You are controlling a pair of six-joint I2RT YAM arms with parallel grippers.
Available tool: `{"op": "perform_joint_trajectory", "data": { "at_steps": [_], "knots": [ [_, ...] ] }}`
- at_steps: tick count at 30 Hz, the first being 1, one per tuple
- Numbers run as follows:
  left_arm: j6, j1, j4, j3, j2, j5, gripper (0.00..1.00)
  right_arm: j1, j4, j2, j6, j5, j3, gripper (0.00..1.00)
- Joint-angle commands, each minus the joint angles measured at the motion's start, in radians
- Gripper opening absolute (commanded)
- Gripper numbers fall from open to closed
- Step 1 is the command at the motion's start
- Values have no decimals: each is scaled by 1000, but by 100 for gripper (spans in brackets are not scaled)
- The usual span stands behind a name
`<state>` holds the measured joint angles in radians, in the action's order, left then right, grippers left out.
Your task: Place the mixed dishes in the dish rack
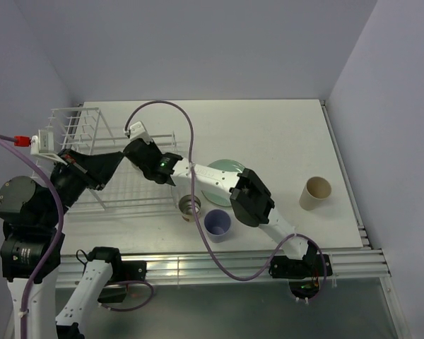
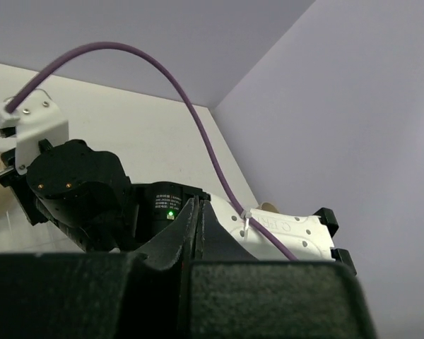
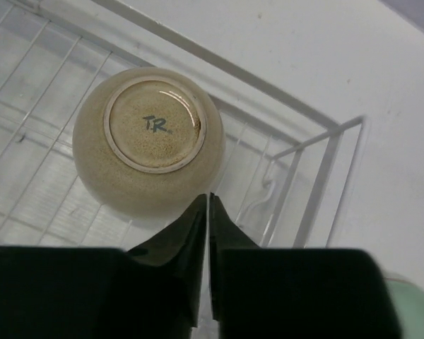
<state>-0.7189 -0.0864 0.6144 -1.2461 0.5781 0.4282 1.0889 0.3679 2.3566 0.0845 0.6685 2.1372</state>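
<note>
Loading step: cream bowl [image 3: 152,138] sits inside the dish rack [image 3: 318,169], near its corner; I'd lift straight up, clear of bowl and rack.
Right gripper [image 3: 206,201]: pinched together, holding nothing, just beside the bowl.
Left gripper [image 2: 198,212]: closed, empty too.
Bowl facing: upside down, foot ring up, axis vertical.

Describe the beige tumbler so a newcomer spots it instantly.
Start at the white table and go to its right edge. The beige tumbler stands there upright and alone, open end up; the steel cup and lavender cup sit together near the front centre.
</note>
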Motion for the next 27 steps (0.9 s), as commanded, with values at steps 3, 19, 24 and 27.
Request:
{"op": "perform_joint_trajectory", "data": {
  "at_steps": [3, 19, 24, 27],
  "knots": [
    [38, -3, 8, -52, 25, -69, 0, -26, 58, -57, 152, -61, 26, 0],
    [114, -3, 91, -70, 16, -169, 0, -76, 128, 81, 164, -69, 182, 0],
    [113, -3, 85, -65, 17, -160, 0, -87, 129, 107, 164, -80, 196, 0],
    [114, -3, 84, -61, 17, -160, 0, -86, 137, 127, 161, -89, 211, 0]
  ]
}}
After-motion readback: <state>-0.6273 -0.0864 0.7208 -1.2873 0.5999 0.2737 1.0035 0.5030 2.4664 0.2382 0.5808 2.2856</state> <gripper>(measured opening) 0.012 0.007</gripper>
